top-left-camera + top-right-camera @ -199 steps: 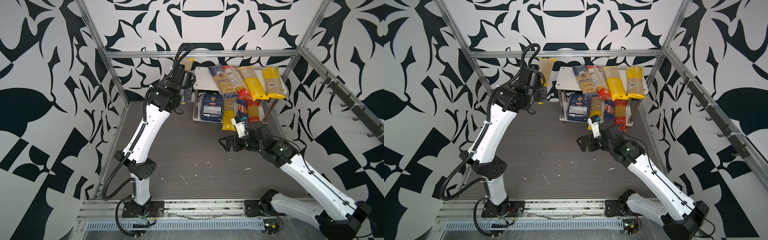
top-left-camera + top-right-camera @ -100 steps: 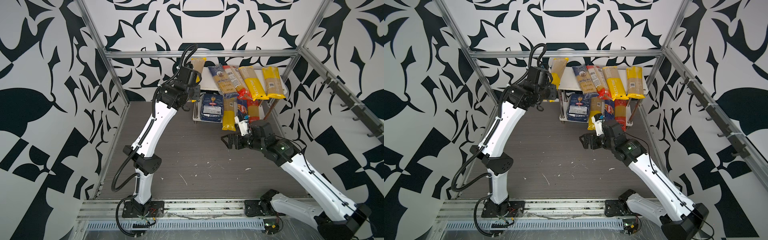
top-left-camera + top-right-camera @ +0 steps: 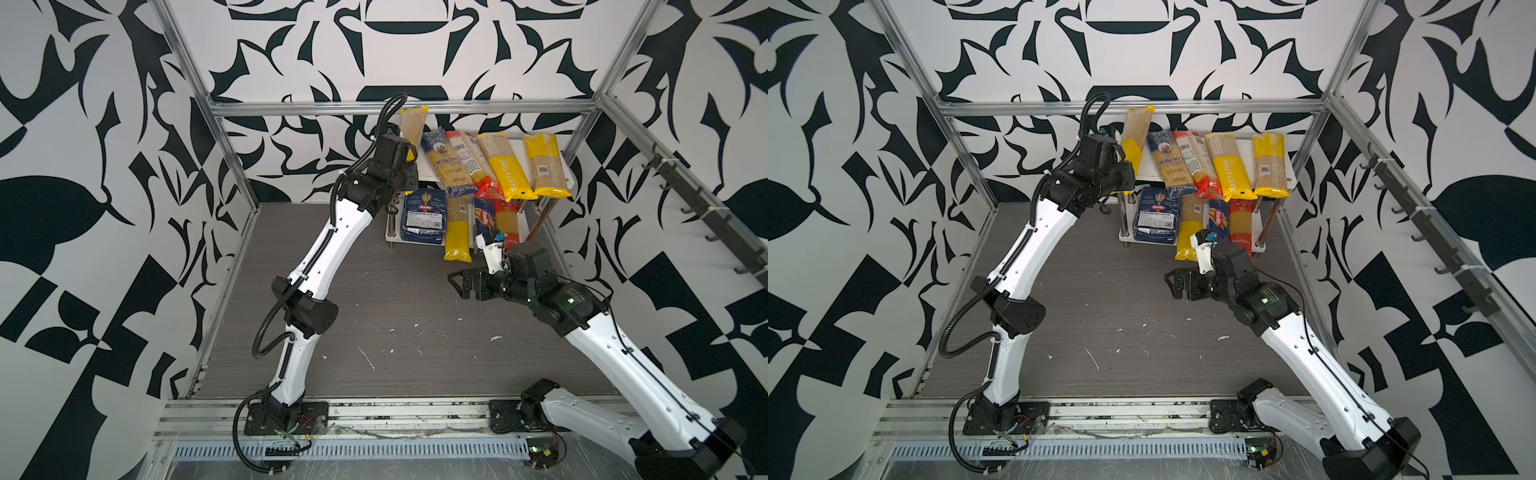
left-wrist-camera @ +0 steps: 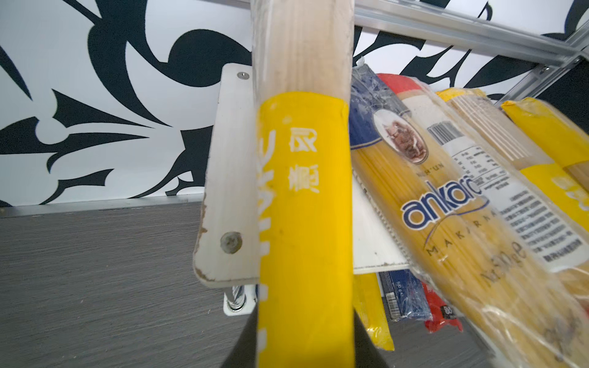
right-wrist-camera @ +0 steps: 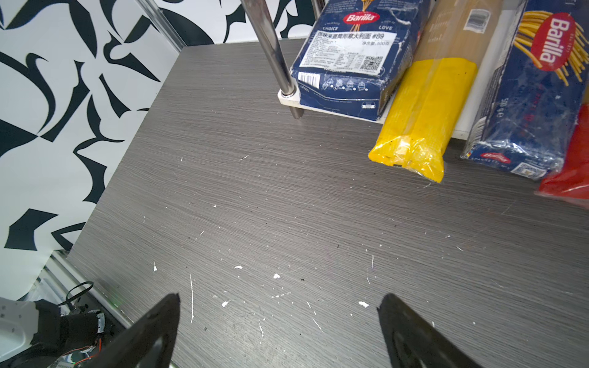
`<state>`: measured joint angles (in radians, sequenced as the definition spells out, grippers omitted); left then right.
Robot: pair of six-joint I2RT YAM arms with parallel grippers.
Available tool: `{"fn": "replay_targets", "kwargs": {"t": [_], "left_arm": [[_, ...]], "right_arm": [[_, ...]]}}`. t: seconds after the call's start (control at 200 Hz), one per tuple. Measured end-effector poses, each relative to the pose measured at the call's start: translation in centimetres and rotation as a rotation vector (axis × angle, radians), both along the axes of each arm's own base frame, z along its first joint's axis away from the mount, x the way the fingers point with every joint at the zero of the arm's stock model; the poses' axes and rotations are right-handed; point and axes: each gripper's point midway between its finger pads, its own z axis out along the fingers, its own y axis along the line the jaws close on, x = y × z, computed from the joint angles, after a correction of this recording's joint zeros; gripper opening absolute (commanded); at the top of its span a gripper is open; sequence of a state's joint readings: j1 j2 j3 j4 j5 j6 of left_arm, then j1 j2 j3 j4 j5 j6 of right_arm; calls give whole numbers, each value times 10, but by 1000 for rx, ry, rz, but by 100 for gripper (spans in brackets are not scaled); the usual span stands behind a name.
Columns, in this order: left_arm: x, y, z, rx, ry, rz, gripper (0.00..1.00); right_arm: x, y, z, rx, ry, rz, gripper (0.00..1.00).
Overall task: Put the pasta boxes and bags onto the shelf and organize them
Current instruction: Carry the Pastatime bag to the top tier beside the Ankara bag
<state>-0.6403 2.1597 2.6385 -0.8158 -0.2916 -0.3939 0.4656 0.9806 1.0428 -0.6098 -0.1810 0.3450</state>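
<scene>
My left gripper [image 3: 409,156] [image 4: 304,331] is shut on the yellow end of a spaghetti bag [image 3: 412,122] [image 3: 1136,129] [image 4: 302,191], held lengthwise over the left end of the shelf's top board [image 3: 518,151] [image 4: 229,178]. Beside it on that board lie an ankara bag [image 3: 446,166] [image 4: 439,204], a red-ended bag [image 3: 469,162] and two yellow bags [image 3: 505,166]. The lower board holds the wide Barilla box [image 3: 424,218] [image 5: 347,57], a yellow-ended bag [image 5: 420,114], the narrow Barilla box [image 5: 526,89] and a red bag [image 3: 509,220]. My right gripper [image 3: 457,284] [image 5: 279,306] hangs open and empty above the floor.
The shelf stands against the back wall, between aluminium frame posts [image 3: 232,149]. Its chrome post [image 5: 271,47] rises at the front left corner. The grey floor [image 3: 395,324] in front carries only white flecks. A hook rail [image 3: 698,199] runs along the right wall.
My left arm has swung right and carried the bag from beside the shelf to over its top board's left end. The right arm has barely moved and stays open.
</scene>
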Motion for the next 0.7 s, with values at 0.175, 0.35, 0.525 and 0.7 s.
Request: {"fn": "replay_targets", "kwargs": {"t": [0.175,0.35,0.525,0.7], "left_arm": [[3,-1,-1,-11,-1,6,0],[3,-1,-1,-16,1,9,45],[9,-6,29,-97,-94,5,70],[7,-10,48,-137,-146,-10,71]], "right_arm": [[2,-6,-7,2,18,-16,100],[3,-7,-7,11,24,-17,100],[2,-6,-6,20,28,-7,100],[1,-5,-6,23,29,-3,100]]}}
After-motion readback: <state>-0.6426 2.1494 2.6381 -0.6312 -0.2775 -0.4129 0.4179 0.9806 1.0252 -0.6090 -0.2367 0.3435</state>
